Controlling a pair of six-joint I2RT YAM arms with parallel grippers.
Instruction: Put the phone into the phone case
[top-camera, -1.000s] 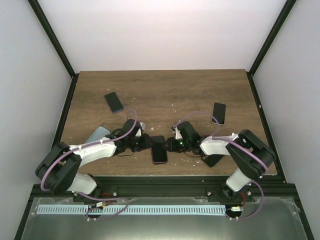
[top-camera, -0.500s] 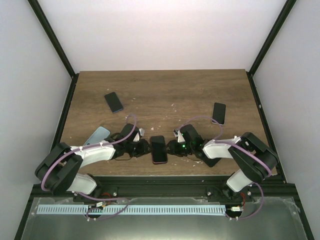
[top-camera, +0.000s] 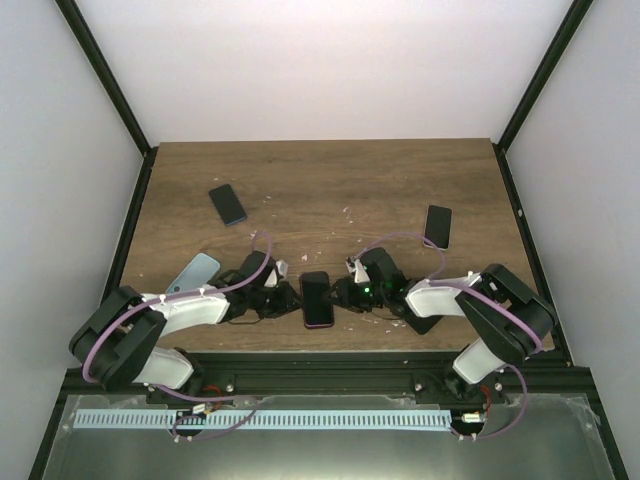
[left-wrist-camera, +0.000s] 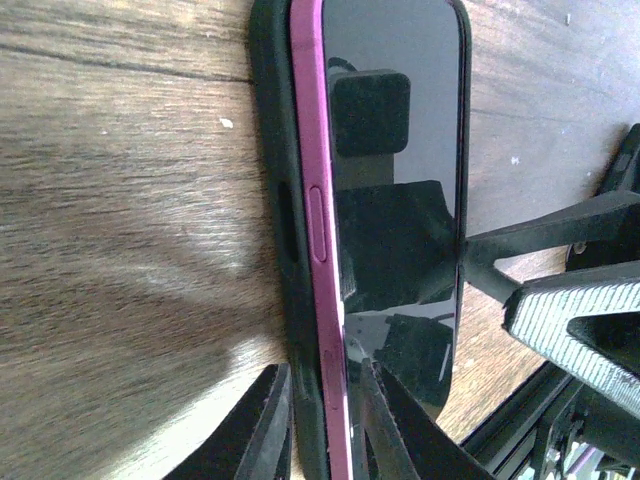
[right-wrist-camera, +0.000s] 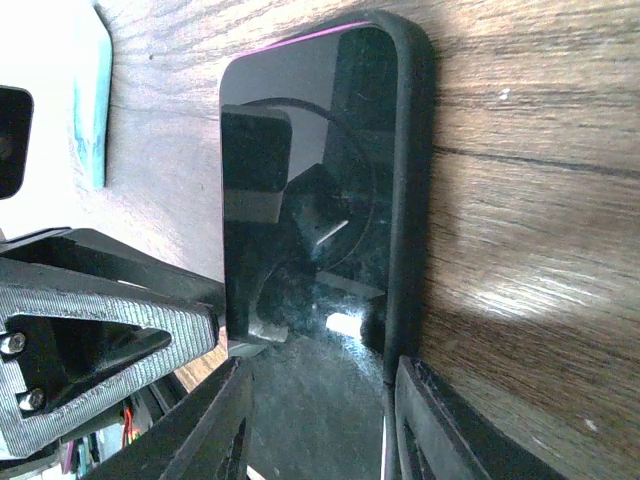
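while the pink phone (left-wrist-camera: 395, 200) sits half in the black case (left-wrist-camera: 280, 215), both grippers (top-camera: 285, 298) (top-camera: 345, 294) stay open around it, the left one narrower than before.

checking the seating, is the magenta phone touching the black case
Touching. The left wrist view shows the magenta phone pressed against the black case along its side, no gap between them.

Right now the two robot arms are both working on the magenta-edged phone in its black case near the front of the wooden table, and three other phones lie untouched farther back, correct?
Nearly. The top external view shows only two dark phones lying farther back; the third item, a light blue one, lies at the left beside the left arm. Both arms do meet at the magenta-edged phone.
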